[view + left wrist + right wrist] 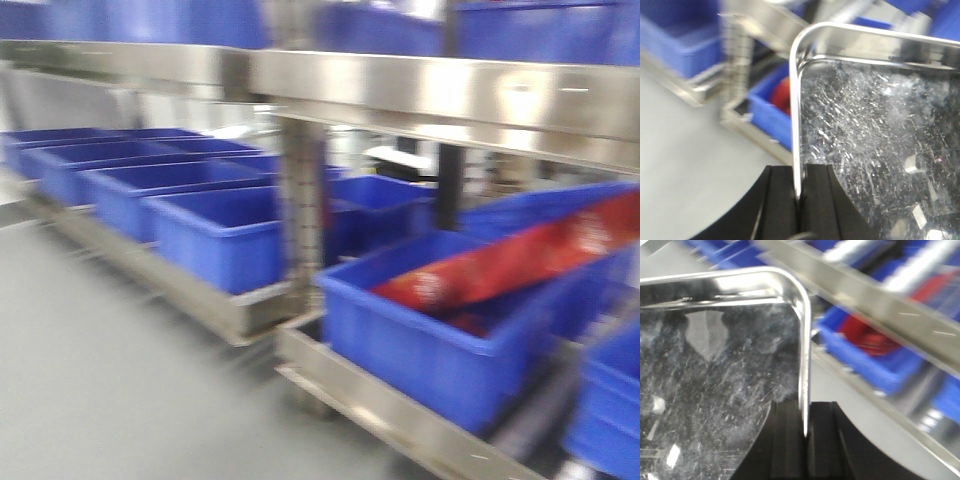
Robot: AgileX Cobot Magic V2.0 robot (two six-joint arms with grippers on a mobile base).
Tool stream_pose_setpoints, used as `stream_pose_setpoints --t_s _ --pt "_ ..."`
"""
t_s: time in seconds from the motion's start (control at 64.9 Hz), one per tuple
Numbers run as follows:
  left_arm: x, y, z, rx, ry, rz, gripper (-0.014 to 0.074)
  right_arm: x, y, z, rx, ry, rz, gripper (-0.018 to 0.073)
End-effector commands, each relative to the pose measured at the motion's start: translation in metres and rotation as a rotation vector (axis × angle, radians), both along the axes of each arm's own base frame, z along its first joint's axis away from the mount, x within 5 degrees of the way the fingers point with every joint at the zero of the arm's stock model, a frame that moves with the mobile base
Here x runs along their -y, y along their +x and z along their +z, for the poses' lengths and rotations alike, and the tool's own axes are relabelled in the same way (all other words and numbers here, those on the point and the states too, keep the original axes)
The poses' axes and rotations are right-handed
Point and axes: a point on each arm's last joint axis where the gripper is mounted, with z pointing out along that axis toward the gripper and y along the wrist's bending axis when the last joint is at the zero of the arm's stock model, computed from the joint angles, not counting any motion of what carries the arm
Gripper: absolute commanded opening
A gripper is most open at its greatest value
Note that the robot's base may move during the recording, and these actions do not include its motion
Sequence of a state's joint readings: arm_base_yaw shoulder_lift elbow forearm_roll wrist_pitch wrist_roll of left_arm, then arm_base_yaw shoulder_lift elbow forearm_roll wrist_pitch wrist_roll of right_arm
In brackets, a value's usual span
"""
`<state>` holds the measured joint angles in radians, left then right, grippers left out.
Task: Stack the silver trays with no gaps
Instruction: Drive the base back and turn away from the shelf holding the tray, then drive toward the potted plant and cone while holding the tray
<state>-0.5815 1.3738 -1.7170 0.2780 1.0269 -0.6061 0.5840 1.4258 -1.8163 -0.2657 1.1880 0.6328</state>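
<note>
A silver tray with a scratched shiny bottom fills the left wrist view (875, 130) and the right wrist view (715, 365). My left gripper (799, 187) is shut on the tray's left rim, the thin edge pinched between its black fingers (780, 200). My right gripper (805, 422) is shut on the tray's right rim, the edge between its black fingers (825, 440). The tray hangs between both grippers above the grey floor. Neither the tray nor the grippers show in the front view. No other silver tray is in view.
A steel rack (420, 95) with a broad top rail and an upright post (300, 210) stands ahead. Several blue bins (215, 235) sit on its low shelves. One bin (430, 330) holds a red package (520, 260). Grey floor (110, 380) lies at the left front.
</note>
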Motion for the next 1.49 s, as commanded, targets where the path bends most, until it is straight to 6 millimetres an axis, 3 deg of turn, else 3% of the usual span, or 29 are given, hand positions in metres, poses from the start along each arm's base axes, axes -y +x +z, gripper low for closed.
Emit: stream_pose_setpoints --t_s 0.0,1.479 --pt "-0.0024 -0.0041 0.0097 0.056 -0.014 0.0 -0.0017 0.0059 -0.0033 0.0089 0.057 -0.017 -0.005 -0.0067" --pt "-0.0024 -0.0041 0.0097 0.056 -0.014 0.0 -0.0017 0.0058 -0.0032 0.009 0.058 -0.016 -0.004 -0.0067"
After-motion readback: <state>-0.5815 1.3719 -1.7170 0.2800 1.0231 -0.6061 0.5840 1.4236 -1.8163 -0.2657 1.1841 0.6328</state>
